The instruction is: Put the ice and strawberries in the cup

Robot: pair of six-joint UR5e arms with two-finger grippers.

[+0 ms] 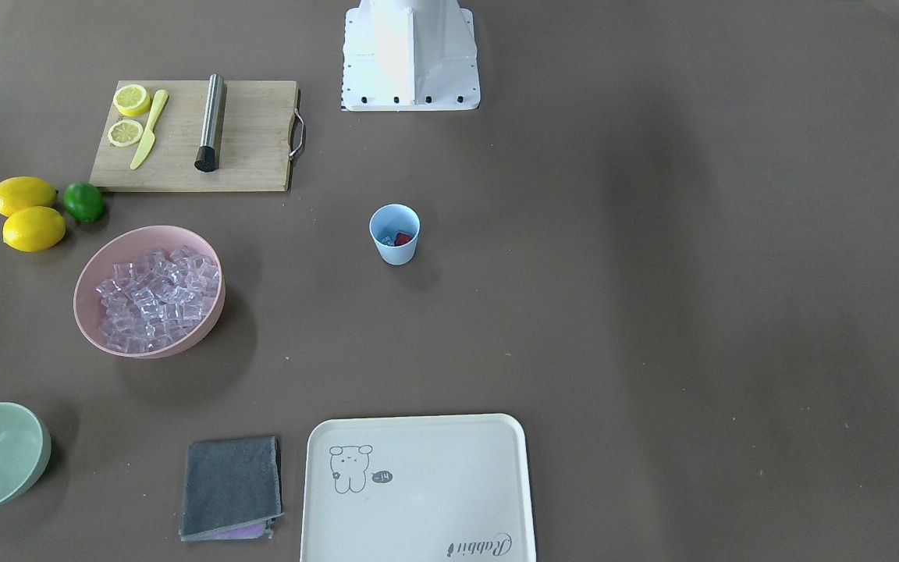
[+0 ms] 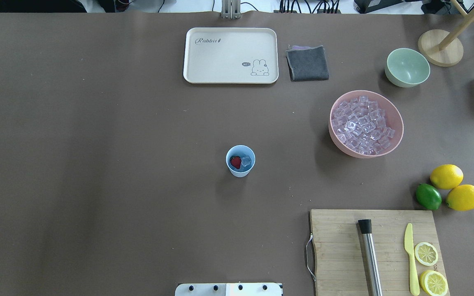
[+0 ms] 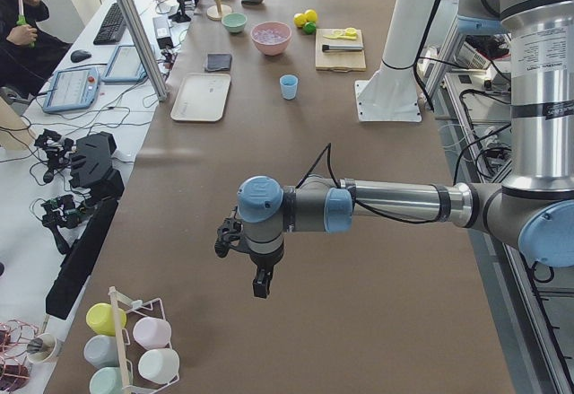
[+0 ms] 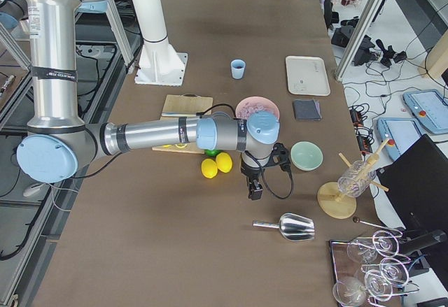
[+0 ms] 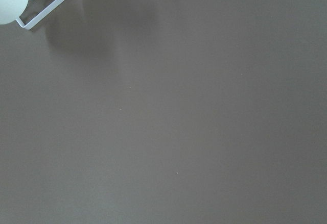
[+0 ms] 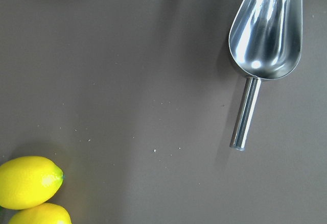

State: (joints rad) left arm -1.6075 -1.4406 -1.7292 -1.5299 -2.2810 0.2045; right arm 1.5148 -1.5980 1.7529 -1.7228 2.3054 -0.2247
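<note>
The light blue cup stands upright in the middle of the table and also shows in the front view. Inside it lie a red strawberry and a clear ice cube. Many more ice cubes fill the pink bowl. My left gripper hangs over bare table far from the cup, near the table's left end. My right gripper hangs beyond the lemons, near the right end. Both show only in the side views, so I cannot tell if they are open or shut.
A wooden cutting board carries a steel muddler, a yellow knife and lemon halves. Two lemons and a lime lie beside it. A pale green bowl, grey cloth, cream tray and metal scoop are around.
</note>
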